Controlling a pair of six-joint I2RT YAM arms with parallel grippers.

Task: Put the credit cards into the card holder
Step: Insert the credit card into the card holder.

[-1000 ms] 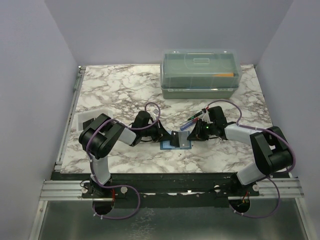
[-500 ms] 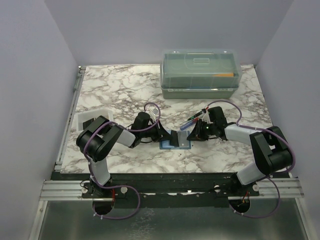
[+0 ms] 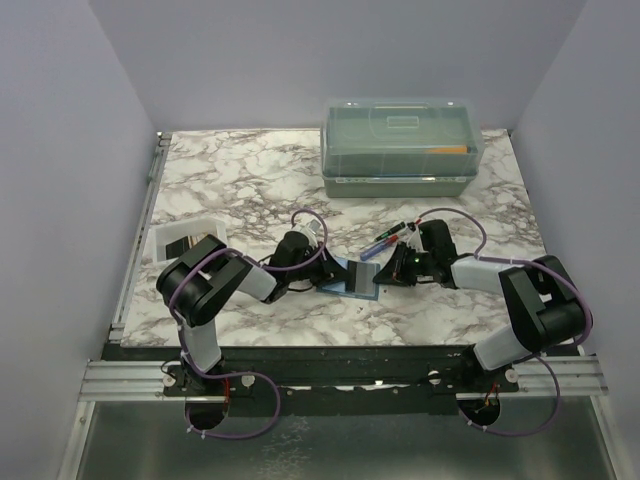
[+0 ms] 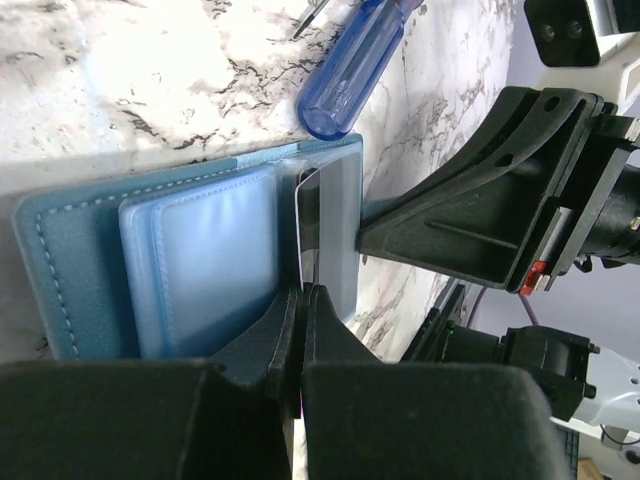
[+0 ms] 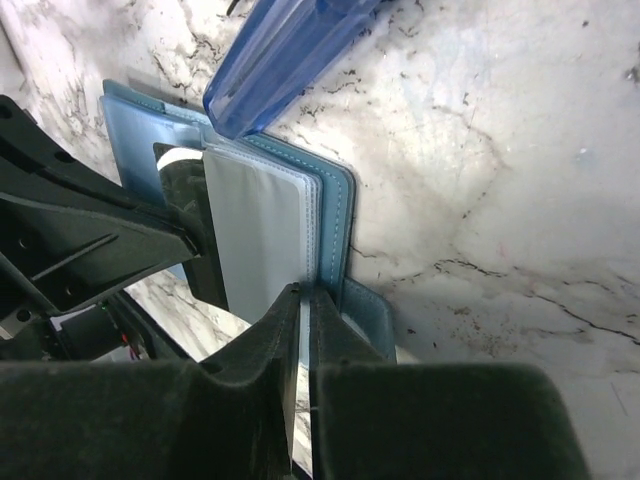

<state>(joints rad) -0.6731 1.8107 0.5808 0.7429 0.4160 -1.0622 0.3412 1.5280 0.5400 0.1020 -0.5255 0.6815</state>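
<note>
One marble tabletop (image 3: 230,175) carries everything. At its far edge stands one large translucent lidded box (image 3: 400,145). Two arms reach in from the near edge, the left arm (image 3: 215,285) and the right arm (image 3: 525,300), and their tips meet at mid-table. One small white tray (image 3: 160,240) sits by the left edge with something flat and dark in it, too small to name. One teal card holder (image 3: 352,277) lies open between the two grippers. One blue-handled screwdriver (image 3: 385,241) lies just beyond it, its handle end close to the holder's far corner. One black credit card (image 5: 260,230) shows among the holder's clear sleeves.

The left gripper (image 4: 302,292) has its jaws pressed together on the near edge of the holder's sleeves, and a thin edge runs in between them. The right gripper (image 5: 305,292) has its jaws all but closed, pinching a thin pale leaf at the holder's opposite edge. Whether that leaf is a card or a sleeve cannot be told.

Compared with a second ago, the holder sits slightly farther from the arm bases and is turned askew to the tabletop's edge. The left wrist has shifted toward the right, and the right gripper sits closer to the holder. Box, tray and screwdriver are where they were.
</note>
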